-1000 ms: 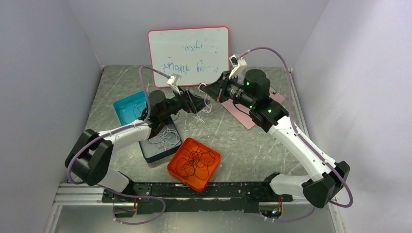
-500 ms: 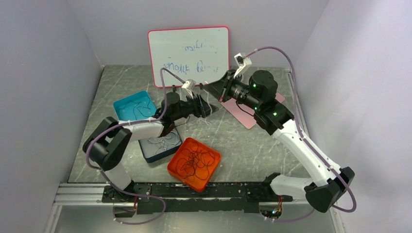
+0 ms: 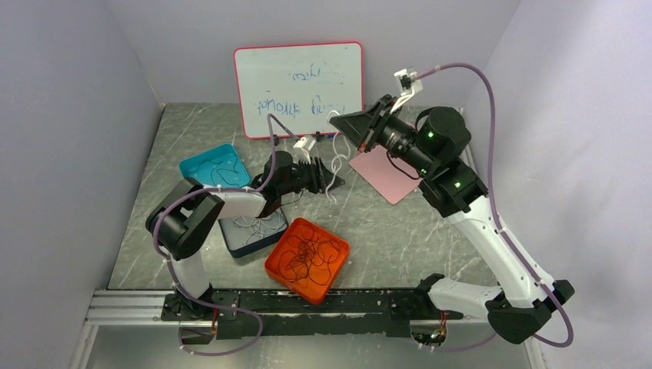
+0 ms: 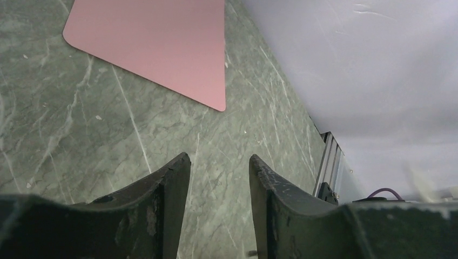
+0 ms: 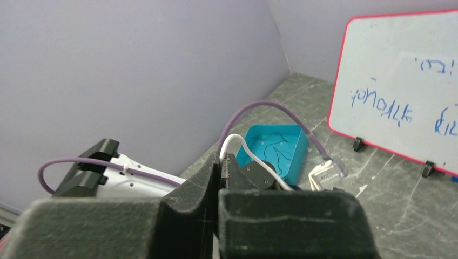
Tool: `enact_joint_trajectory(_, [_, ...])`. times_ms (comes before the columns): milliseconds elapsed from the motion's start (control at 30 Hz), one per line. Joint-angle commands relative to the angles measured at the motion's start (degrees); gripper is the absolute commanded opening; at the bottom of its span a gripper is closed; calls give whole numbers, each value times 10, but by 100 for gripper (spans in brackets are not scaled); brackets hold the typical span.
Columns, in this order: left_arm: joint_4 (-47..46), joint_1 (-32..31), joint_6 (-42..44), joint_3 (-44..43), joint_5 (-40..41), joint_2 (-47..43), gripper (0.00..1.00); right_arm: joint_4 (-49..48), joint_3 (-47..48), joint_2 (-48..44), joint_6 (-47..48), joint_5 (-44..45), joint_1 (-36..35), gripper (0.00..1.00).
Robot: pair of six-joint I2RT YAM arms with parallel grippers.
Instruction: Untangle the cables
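My right gripper (image 3: 336, 120) is raised over the middle back of the table, shut on a thin white cable (image 3: 338, 163) that hangs from its tip in loose loops. In the right wrist view the white cable (image 5: 254, 156) comes out of the pressed-together tips (image 5: 221, 156). My left gripper (image 3: 332, 182) reaches in low, right beside the hanging loops. Its jaws (image 4: 219, 162) stand apart with only bare table showing between them. More cables lie in trays: black ones in the orange tray (image 3: 307, 257) and the teal tray (image 3: 211, 167), white ones in the dark blue tray (image 3: 254, 231).
A whiteboard (image 3: 300, 84) leans on the back wall. A pink mat (image 3: 392, 173) lies flat on the table to the right of the grippers, and in the left wrist view the pink mat (image 4: 162, 43) is ahead of the jaws. Grey walls close in both sides.
My right gripper rose and drew back to the right, lifting the white cable. The left arm stretched to the right towards the hanging loops, and its jaws narrowed.
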State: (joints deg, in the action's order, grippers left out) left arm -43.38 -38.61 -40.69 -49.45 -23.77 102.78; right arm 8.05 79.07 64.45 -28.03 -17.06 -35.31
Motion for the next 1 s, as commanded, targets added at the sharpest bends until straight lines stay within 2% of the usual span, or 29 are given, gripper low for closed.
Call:
enact_joint_trajectory(0, [-14,-4,10,-10,-8,11,47,6,29,-14,20,15,4,0])
enact_joint_trajectory(167, [-1,-4,11,-6,-3,7,44,15,34,-21,29,37,4,0])
enact_joint_trajectory(367, [64,19,23,-1,30,-32,43,18,28,-29,39,50,3,0])
enact_joint_trajectory(667, [277,63,128,-15,154,-192,47,33,23,-26,72,63,4,0])
enact_joint_trajectory(767, [337,86,152,-16,194,-243,50,37,23,-24,82,70,3,0])
enact_joint_trajectory(967, [431,126,187,-5,241,-346,65,47,24,-12,91,71,4,0])
